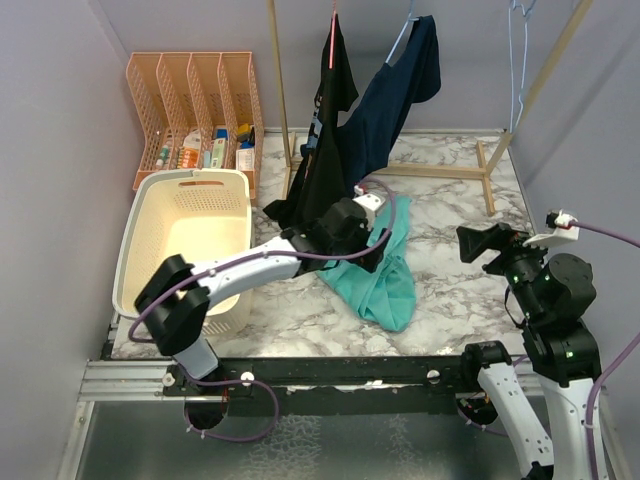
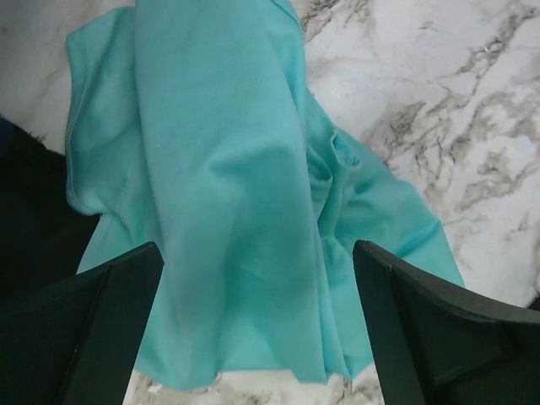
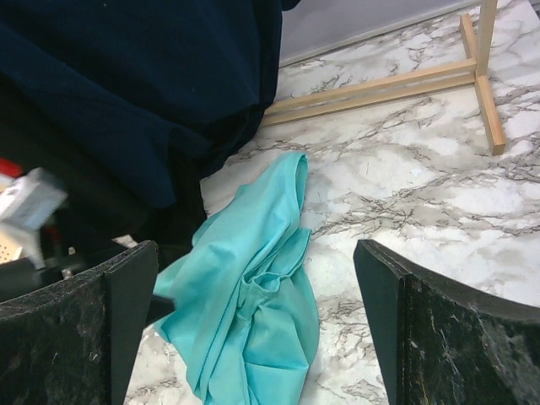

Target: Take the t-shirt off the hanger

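Rack [image 1: 195, 90] holding small packets [image 1: 205, 152], cream basket [image 1: 140, 215] beside it, teal t-shirt [image 1: 385, 280] crumpled

You are working in a robotics test cell dressed up as a laundry corner, not a lived-in home.

Findings:
- Plain lilac walls [image 1: 60, 150] box in the table [image 1: 450, 300] on the left, far and right sides. Its top is a marble-patterned sheet.
- A metal rail [image 1: 120, 380] runs along the near edge. The left arm [image 1: 250, 268] and right arm [image 1: 560, 330] are mounted there, and a purple cable [image 1: 610, 233] runs in the open.
- The domestic props are few. A bare wooden rack [image 1: 279, 90] carries a navy garment [image 1: 400, 90] on a pale blue hanger [image 1: 400, 40]. A cream laundry basket [image 1: 215, 200] sits at the left, and an orange desk sorter [image 1: 190, 90] with small packets stands in the far left corner.
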Controlling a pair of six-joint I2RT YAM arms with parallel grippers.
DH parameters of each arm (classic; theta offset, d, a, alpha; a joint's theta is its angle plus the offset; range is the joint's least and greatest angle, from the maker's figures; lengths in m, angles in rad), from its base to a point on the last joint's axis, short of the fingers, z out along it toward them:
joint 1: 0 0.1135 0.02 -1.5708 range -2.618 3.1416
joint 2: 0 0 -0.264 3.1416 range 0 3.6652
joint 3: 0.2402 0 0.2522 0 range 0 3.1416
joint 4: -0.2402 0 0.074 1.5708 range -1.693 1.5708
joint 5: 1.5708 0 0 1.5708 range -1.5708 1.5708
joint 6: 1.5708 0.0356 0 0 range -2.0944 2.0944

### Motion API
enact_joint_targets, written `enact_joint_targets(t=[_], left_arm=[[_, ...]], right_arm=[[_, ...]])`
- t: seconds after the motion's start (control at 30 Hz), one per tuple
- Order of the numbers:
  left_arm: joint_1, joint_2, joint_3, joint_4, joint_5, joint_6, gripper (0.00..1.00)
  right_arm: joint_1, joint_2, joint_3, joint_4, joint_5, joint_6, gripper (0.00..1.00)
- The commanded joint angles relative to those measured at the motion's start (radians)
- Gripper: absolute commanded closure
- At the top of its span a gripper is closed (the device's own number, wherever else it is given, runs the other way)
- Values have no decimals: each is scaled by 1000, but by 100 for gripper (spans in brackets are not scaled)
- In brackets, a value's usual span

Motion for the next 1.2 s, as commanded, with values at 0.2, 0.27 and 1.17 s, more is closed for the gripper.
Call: enact_joint_targets(t=[0.2,0.27,1.17], left_arm=[[-74,301,285,-214,-190,-23,1],[-74,324,279,-220,-182,-20,1],[-74,58,171,-321,-223,33,100]], right_arm=[[-3,-37,-10,-14,3,21,1],[-3,-39,-10,-15,3,21,1],[-3,-24,-14,-11,-25,18,1]])
